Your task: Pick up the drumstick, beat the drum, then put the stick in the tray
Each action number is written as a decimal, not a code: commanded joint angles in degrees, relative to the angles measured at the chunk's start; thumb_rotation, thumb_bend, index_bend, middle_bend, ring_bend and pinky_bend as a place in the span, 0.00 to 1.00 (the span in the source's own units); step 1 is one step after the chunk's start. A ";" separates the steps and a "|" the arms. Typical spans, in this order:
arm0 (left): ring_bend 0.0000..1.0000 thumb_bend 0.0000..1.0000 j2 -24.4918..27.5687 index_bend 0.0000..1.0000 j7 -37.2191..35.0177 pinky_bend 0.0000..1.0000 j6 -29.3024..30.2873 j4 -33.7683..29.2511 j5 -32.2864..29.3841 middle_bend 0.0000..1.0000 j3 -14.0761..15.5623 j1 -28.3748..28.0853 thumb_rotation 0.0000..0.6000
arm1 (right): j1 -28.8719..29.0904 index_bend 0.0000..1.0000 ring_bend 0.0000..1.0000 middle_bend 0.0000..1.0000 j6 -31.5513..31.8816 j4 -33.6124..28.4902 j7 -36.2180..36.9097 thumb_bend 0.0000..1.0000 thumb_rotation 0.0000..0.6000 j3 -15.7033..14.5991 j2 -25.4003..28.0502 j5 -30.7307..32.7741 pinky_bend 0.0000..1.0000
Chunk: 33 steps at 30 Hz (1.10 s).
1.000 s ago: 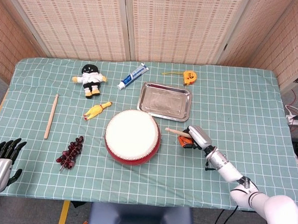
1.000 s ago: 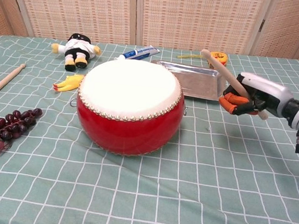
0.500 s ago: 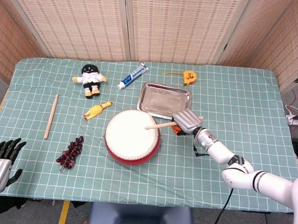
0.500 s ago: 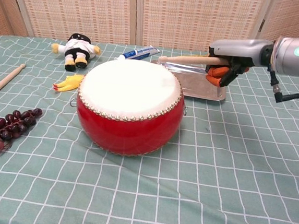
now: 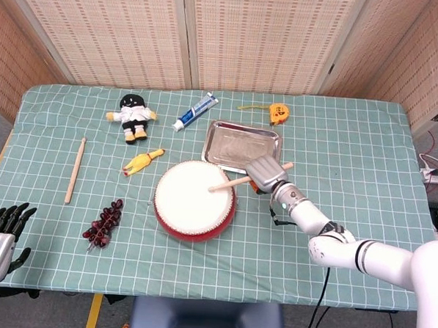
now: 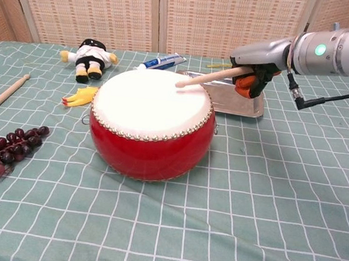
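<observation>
Head view: The right hand (image 5: 265, 173) grips the drumstick (image 5: 236, 181) near its butt end, with a short length of the butt projecting past the hand on the far side. The shaft runs from the hand out over the drum (image 5: 195, 199), and the tip lies on or just above the white skin, on the side of the drumhead nearest the hand. The tray (image 5: 242, 147) sits just beyond the hand, close to the drum's far rim. The left hand (image 5: 2, 235) is well apart from all of this, at the near table corner, fingers spread and holding nothing. A second drumstick (image 5: 75, 170) lies on the cloth further up the table from the left hand, untouched.

Chest view: The right hand (image 6: 257, 66) hangs in front of the tray (image 6: 250, 105), fingers wrapped round the drumstick (image 6: 205, 78). The shaft slopes down from the hand to the drumhead, and the tip appears to touch the skin of the drum (image 6: 152, 122) near its far edge. The left hand does not show here.

Handling judgement: The stick looks like plain wood, so it is probably light, stiff and fairly smooth. A hold near the butt, as here, gives swing length, but a smooth round shaft may rotate or slide in the fingers on impact. The beating step appears to be in hand. For placing, the tray is just beside the hand, so a short carry should suffice; lay the stick flat to stop it rolling off the shallow rim.
</observation>
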 commanded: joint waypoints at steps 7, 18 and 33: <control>0.05 0.27 -0.16 0.12 -0.30 0.03 -0.04 0.41 -0.30 0.05 -0.03 0.12 1.00 | -0.23 1.00 1.00 1.00 3.55 -2.43 2.38 0.81 1.00 2.68 -0.98 4.55 1.00; 0.05 0.27 -0.19 0.12 -0.32 0.03 0.07 0.30 -0.13 0.05 -0.02 0.14 1.00 | 0.76 1.00 1.00 1.00 1.38 -0.91 -1.04 0.81 1.00 -0.47 -0.37 0.66 1.00; 0.05 0.27 -0.30 0.12 -0.56 0.03 0.21 0.61 -0.30 0.05 -0.11 0.28 1.00 | -3.60 1.00 1.00 1.00 8.54 -4.38 10.95 0.81 1.00 6.16 -1.30 -4.17 1.00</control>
